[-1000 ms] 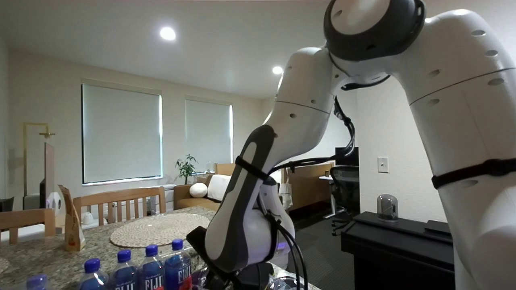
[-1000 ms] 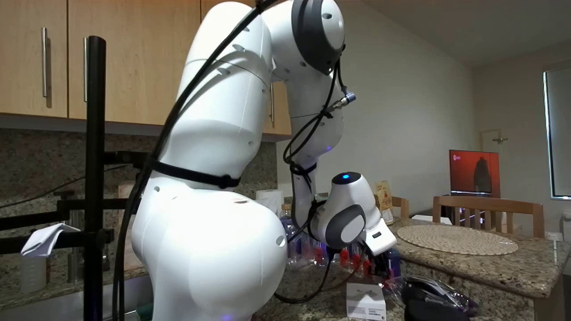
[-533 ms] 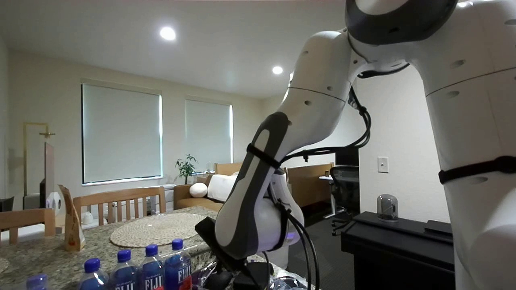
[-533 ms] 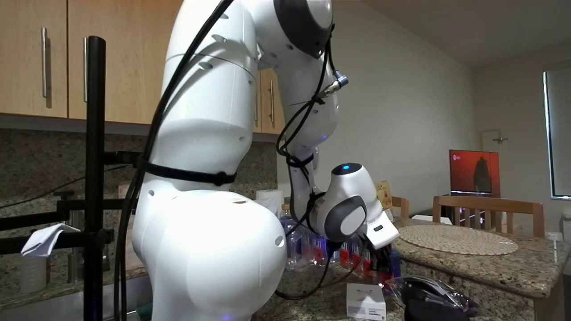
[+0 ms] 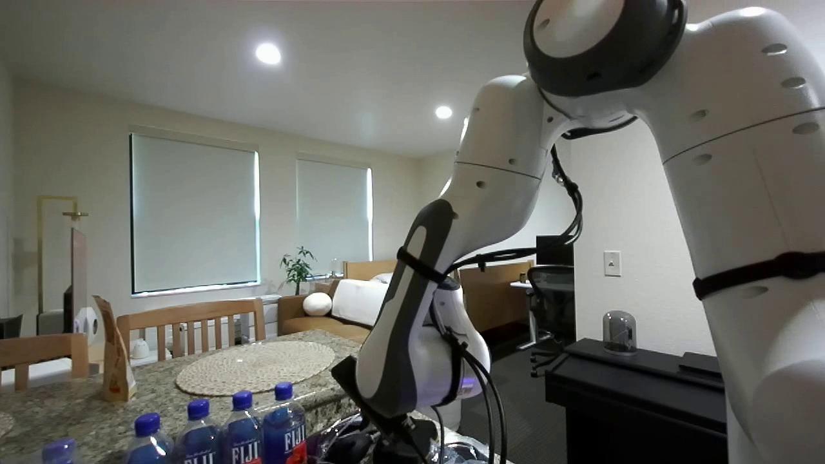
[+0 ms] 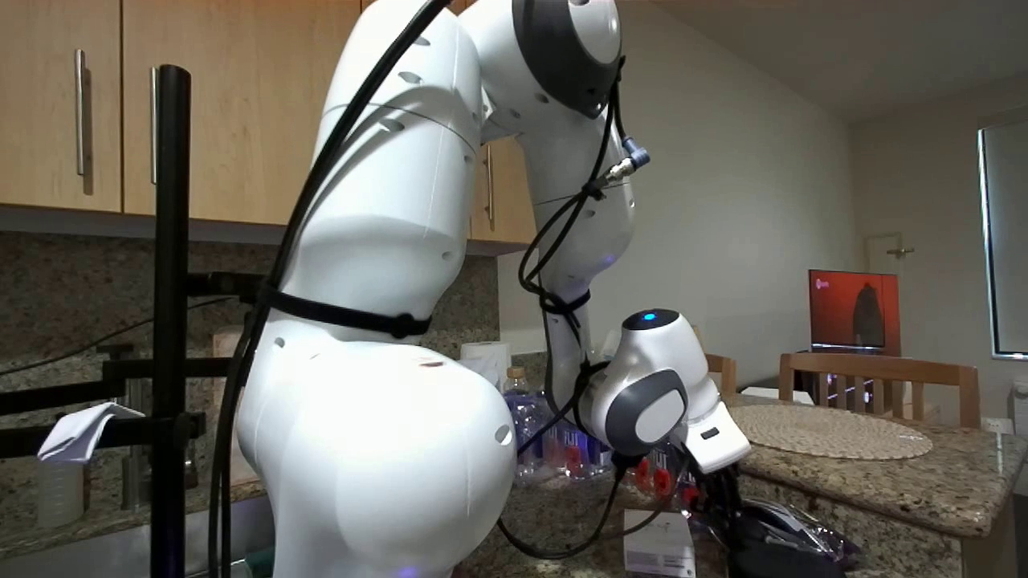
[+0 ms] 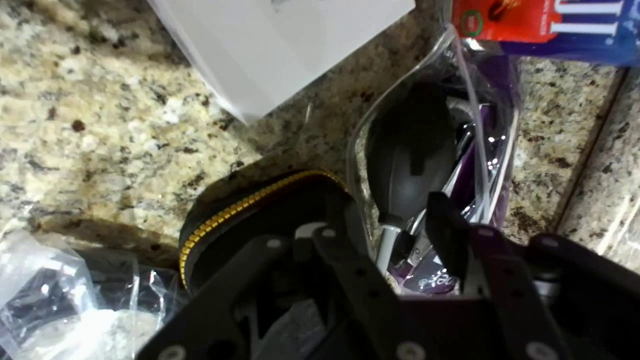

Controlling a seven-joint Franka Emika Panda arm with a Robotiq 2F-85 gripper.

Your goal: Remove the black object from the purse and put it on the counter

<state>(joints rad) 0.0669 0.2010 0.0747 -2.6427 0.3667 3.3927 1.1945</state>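
The purse looks like a clear plastic pouch with purple parts [image 7: 500, 165], lying on the speckled stone counter [image 7: 90, 125]. It also shows in an exterior view [image 6: 811, 530]. Inside lies a smooth black rounded object [image 7: 410, 160], beside silver and purple items. My gripper [image 7: 390, 210] is open over the pouch's near end in the wrist view. One finger is over a black case with a yellow zipper [image 7: 270, 200]; the other is over the pouch's contents. Nothing shows held between the fingers. In an exterior view the gripper [image 6: 727, 518] points down at the pouch, fingertips hard to see.
A white box [image 7: 290, 45] lies near the pouch. A water bottle [image 7: 545, 22] is at the top right; several more bottles [image 5: 242, 428] stand in a row. A crinkled clear bag [image 7: 75, 300] lies lower left. A raised ledge holds a woven mat [image 6: 835, 433].
The gripper has first risen slightly, then come down and across to the pouch, moving right in both exterior views. The pouch, box and bottles have not visibly moved.
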